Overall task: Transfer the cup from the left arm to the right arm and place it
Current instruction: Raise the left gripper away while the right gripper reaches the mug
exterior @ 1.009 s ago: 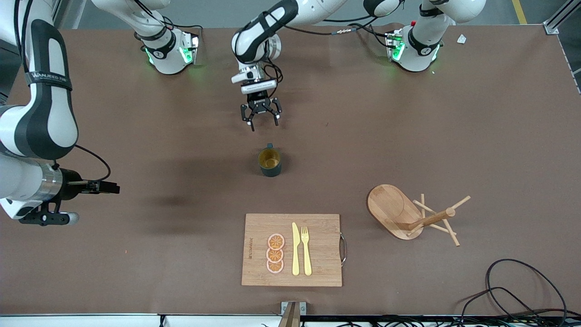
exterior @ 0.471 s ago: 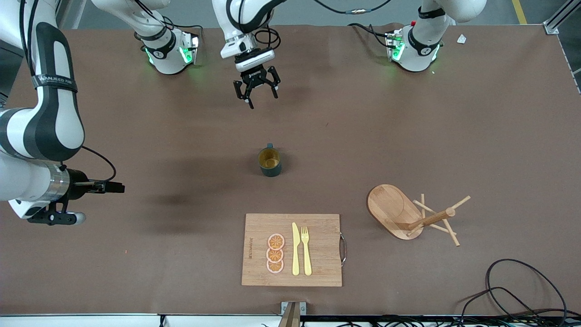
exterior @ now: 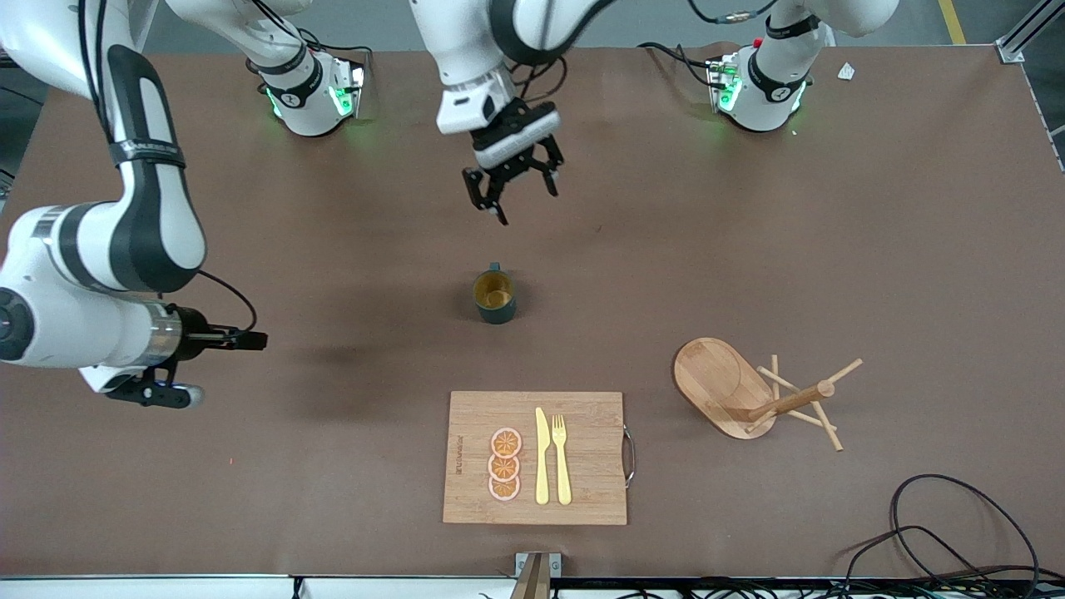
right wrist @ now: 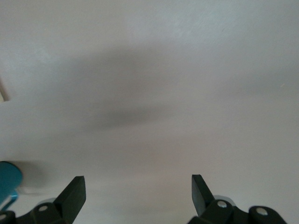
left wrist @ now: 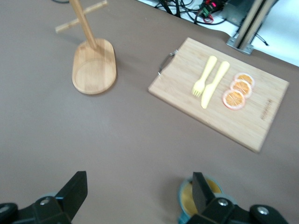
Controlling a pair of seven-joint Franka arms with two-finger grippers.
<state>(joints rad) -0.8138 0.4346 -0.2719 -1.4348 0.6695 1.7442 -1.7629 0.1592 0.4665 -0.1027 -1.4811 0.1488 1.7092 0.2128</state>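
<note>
The dark teal cup (exterior: 495, 297) with its ochre inside stands upright in the middle of the table, its handle toward the robots' bases. My left gripper (exterior: 527, 205) hangs open and empty above the table between the bases and the cup. In the left wrist view (left wrist: 138, 186) the cup (left wrist: 188, 201) shows just past one fingertip. My right gripper (exterior: 251, 339) is open and empty, held over the table toward the right arm's end, pointing down. In the right wrist view (right wrist: 138, 184) a teal bit of the cup (right wrist: 7, 182) shows at the edge.
A wooden cutting board (exterior: 591, 453) with three orange slices, a yellow knife and a fork lies nearer the front camera than the cup. A wooden peg rack (exterior: 720, 378) stands upright toward the left arm's end. Black cables (exterior: 957, 524) lie at the table's near corner.
My left gripper rose away from the cup toward the bases, then swung toward the left arm's end and turned. My right gripper slid closer to the cup. The cup stayed put.
</note>
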